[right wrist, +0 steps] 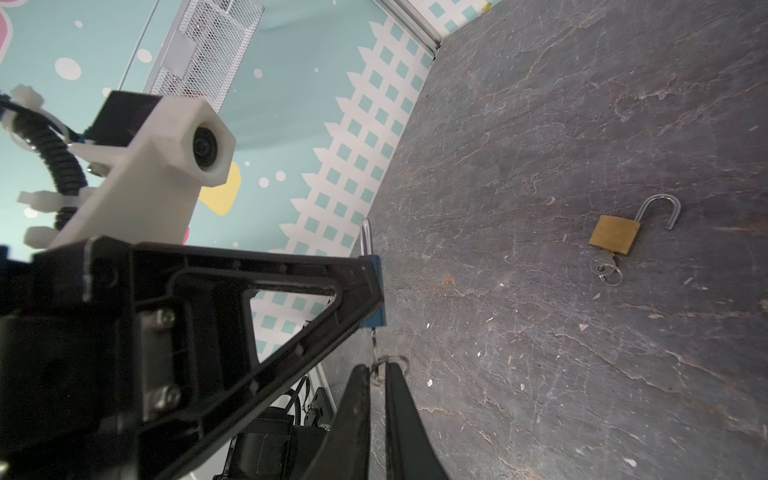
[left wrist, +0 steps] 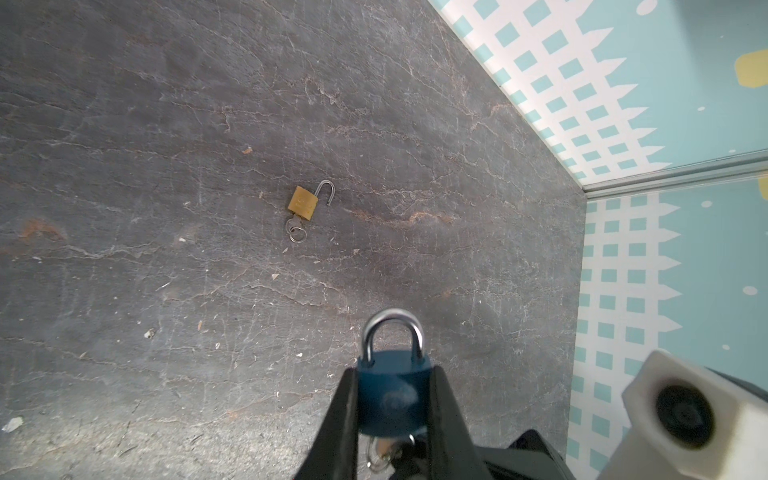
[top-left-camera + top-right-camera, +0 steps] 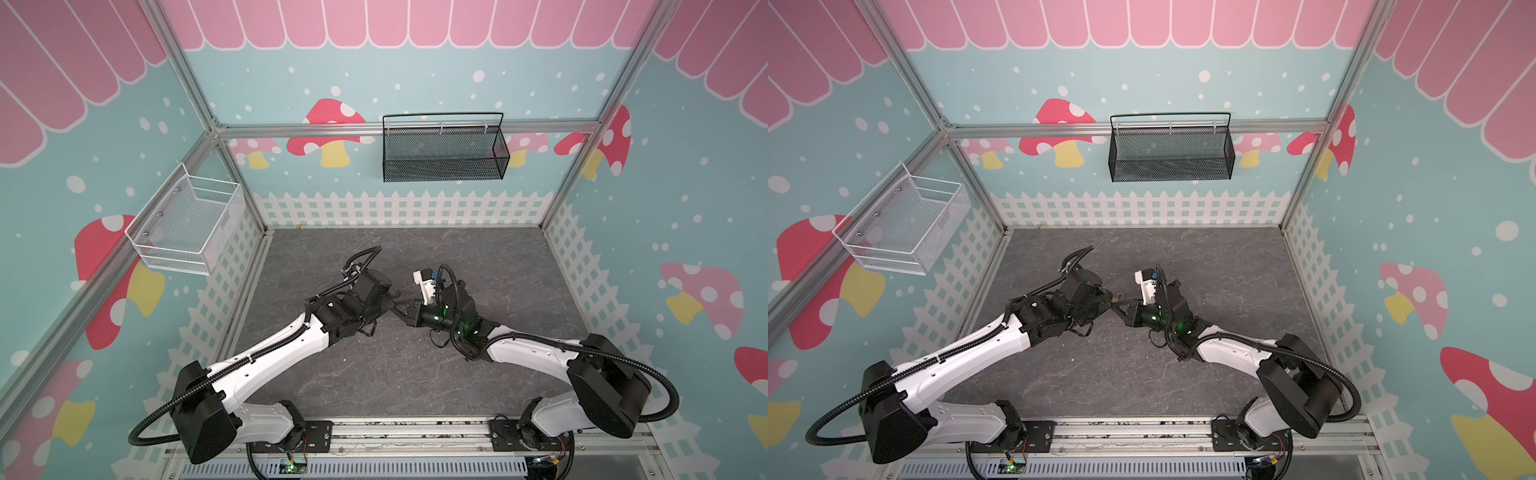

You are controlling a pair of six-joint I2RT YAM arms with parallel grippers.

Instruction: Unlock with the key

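Right now my left hand [image 2: 393,370] is clamped on the blue padlock [image 2: 390,397], one finger on either side of its body. It holds the lock off the dark, stone-patterned surface [image 2: 166,124], well apart from the brass padlock [image 2: 303,203]. The blue lock's steel shackle [image 2: 392,332] sits down in the body with both legs in, so it reads as locked. Its key [image 1: 374,338] sticks out of the end opposite the shackle, with a split ring [image 1: 395,360] on its head. My right hand [image 1: 376,369] is closed on that key's head, the fingers nearly together with only the metal between them. In both top views my two hands meet tip to tip over the middle of the surface, and in the left one only, my arms hide the brass padlock there.

Both wrist views show the brass padlock lying flat on the surface. Its shackle is swung open with one leg free of the body, and a second key [image 2: 293,224] with its own ring sits in its keyhole. Neither of my hands touches the brass padlock; the blue one and both hands are well apart from it
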